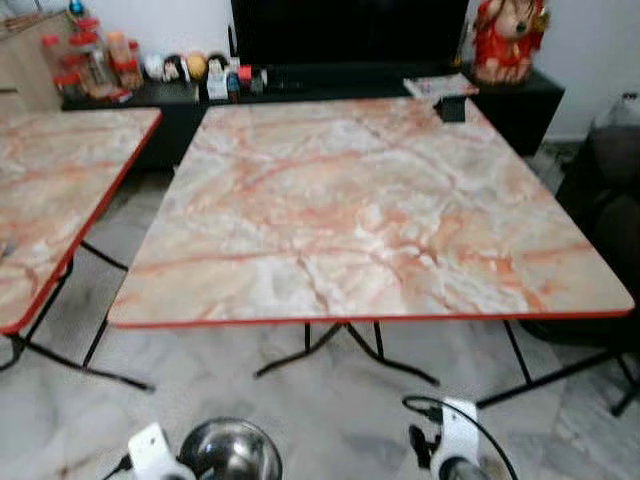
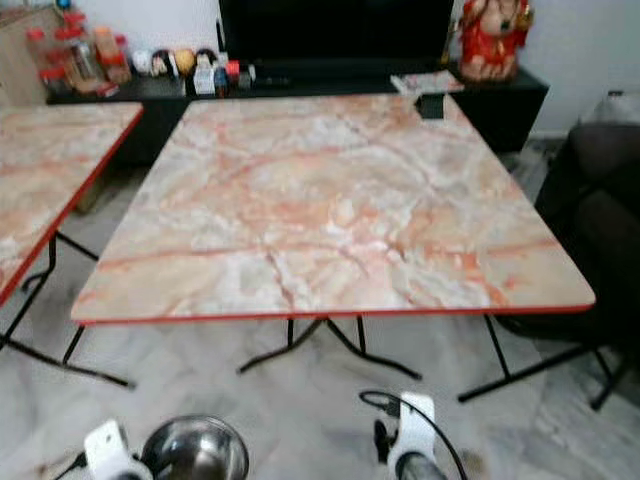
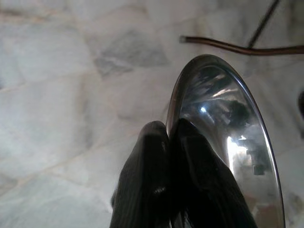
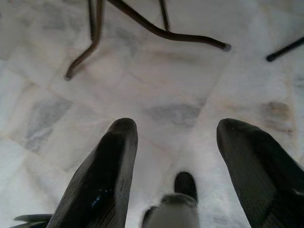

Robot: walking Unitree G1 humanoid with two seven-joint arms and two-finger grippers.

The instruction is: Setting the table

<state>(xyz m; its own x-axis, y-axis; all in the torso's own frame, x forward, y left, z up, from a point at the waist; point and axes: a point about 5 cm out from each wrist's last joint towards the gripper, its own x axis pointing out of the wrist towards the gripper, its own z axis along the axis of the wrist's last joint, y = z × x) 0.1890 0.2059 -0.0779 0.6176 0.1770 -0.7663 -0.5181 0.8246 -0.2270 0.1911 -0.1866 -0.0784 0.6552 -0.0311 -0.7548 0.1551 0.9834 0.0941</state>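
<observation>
The robot stands facing a square marble-patterned folding table w/ red edging [image 1: 370, 220], top bare apart from a small dark object [image 1: 451, 109] at the far right corner. Left gripper [image 3: 168, 142] has its two black fingers clamped together on the rim of a shiny round stainless-steel bowl [image 1: 232, 450], held low in front of the body, well short of the near table edge and below top level. Right gripper [image 4: 175, 142] hangs w/ fingers spread apart, holding nothing, over the pale marble floor tiles [image 4: 180, 80].

Step in hand looks like carrying the bowl to the table. To do it well: raise the bowl above the red edge before reaching fwd, keep it level, set it flat on the top, well in from the edge, then let go. A thin rim pinch may slip, so go slow.
</observation>
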